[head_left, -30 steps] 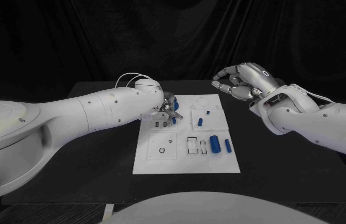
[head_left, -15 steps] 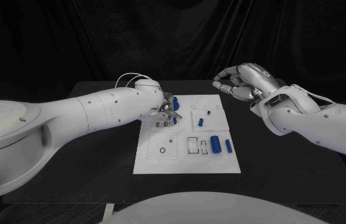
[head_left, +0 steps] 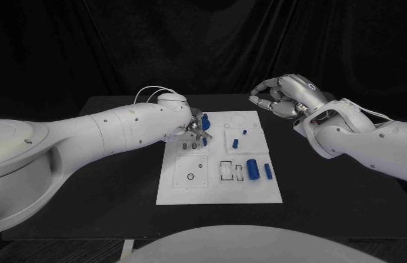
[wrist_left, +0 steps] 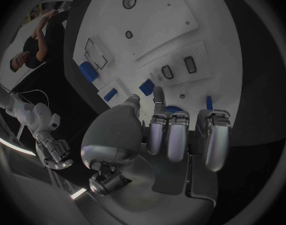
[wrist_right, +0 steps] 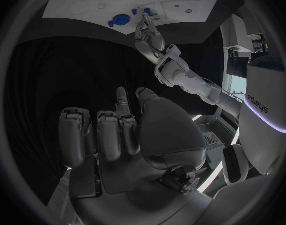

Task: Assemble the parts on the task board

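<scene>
Head view: left hand [head_left: 197, 127] stayed low over the task board [head_left: 219, 183] far-left corner beside a blue part [head_left: 205, 120]; grip unclear; barely any movement.

Left wrist view: fingers [wrist_left: 179, 135] curled near that part [wrist_left: 173, 109].

Right wrist view: right hand [wrist_right: 127, 135] curled, empty, clear of board. Insertion likely under way.

Black table [head_left: 339, 192] under board; dark curtain [head_left: 203, 33] behind

Left hand [head_left: 197, 128] slightly nearer arm.
</scene>
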